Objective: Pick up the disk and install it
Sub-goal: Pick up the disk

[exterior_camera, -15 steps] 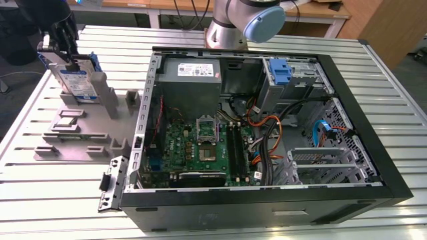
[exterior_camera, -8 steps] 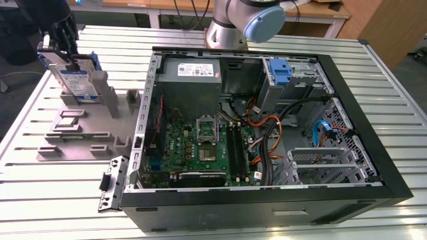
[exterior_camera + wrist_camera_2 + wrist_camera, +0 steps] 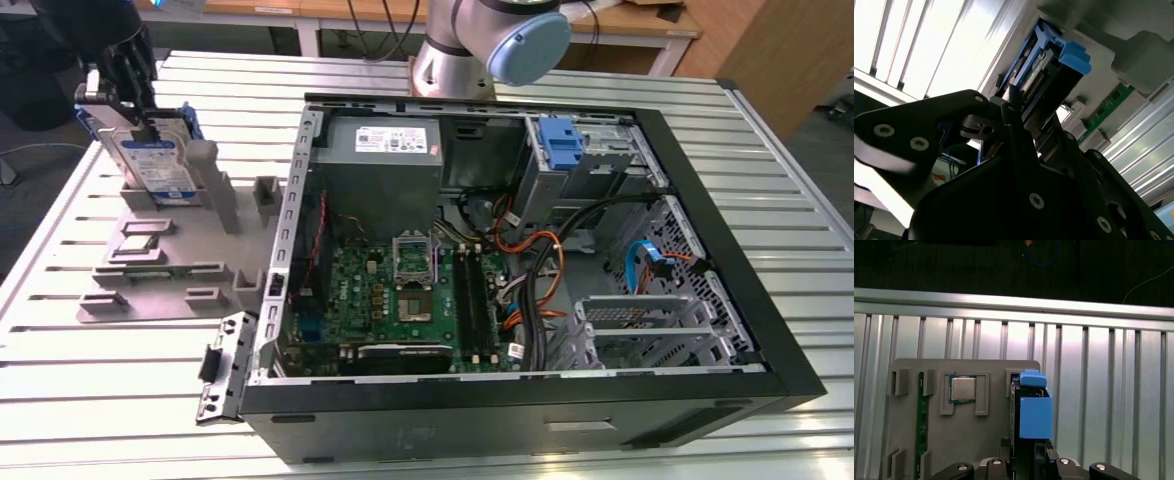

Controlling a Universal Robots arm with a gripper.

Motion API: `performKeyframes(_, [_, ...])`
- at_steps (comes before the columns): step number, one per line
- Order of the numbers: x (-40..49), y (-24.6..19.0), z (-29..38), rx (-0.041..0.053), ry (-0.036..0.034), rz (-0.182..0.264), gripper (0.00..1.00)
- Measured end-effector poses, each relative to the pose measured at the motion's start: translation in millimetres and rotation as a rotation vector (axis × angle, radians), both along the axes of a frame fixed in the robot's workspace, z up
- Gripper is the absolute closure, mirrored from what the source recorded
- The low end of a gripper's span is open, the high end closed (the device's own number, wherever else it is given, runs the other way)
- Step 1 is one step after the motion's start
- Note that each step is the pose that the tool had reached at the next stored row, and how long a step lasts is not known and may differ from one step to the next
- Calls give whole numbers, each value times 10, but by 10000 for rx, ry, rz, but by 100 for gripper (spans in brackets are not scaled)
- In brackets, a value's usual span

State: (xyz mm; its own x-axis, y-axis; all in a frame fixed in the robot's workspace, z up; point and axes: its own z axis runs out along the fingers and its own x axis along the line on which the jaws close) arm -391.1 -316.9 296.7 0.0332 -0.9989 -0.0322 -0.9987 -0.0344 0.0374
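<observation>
The disk stands on edge in a slot of the grey fixture at the exterior view's left, well apart from the open computer case. The gripper sits at its upper end, and in the first wrist view the blue carrier reaches right down to it, and it is clamped on. I judge the drive rigid, fairly heavy for its size and sensitive to knocks (smooth metal faces, likely slippery). The side rails of the blue carrier look the safest hold. The slatted metal table is hard. The fixture's posts crowd the slot; above it the way is open.
</observation>
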Motion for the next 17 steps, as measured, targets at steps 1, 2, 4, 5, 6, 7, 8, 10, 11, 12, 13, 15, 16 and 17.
performKeyframes(1, [-1, 0, -3, -1, 2, -194, 65])
performKeyframes(2, [-1, 0, -7, -2, 3, -374, 65])
performKeyframes(4, [0, 0, -14, -3, 5, -733, 65])
performKeyframes(5, [-1, 0, -18, -4, 7, -915, 65])
performKeyframes(6, [0, 0, -22, -3, 6, -1094, 65])
performKeyframes(7, [0, 0, -24, -3, 4, -1262, 65])
performKeyframes(8, [0, 0, -26, -1, 1, -1328, 65])
performKeyframes(10, [0, 0, -27, 0, -1, -1333, 65])
performKeyframes(11, [0, 0, -27, 0, 0, -1333, 65])
performKeyframes(12, [0, 0, -27, 0, 0, -1333, 65])
performKeyframes(13, [0, -1, -27, 0, 0, -1333, 65])
performKeyframes(15, [0, -6, -28, 1, -1, -1333, 65])
performKeyframes(16, [0, -7, -27, 0, 0, -1333, 65])
performKeyframes(17, [0, -9, -27, 0, 0, -1333, 65])
